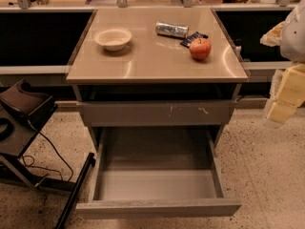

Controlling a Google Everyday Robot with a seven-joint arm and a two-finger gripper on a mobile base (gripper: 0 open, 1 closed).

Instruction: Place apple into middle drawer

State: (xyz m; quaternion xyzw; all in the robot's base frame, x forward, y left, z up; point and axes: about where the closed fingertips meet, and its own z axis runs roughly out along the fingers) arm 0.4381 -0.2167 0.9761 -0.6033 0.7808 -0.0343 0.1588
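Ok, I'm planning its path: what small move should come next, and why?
Probably move the end effector left toward the apple. It hangs at the right edge, off the countertop, apart from the apple, which sits near the countertop's right front corner; the drawer is open.

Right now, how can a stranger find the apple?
On the tan cabinet top, look at its right front part, nearest the robot's pale hand at the right. Beside a dark flat packet sits the small round apple, the only red-orange thing.
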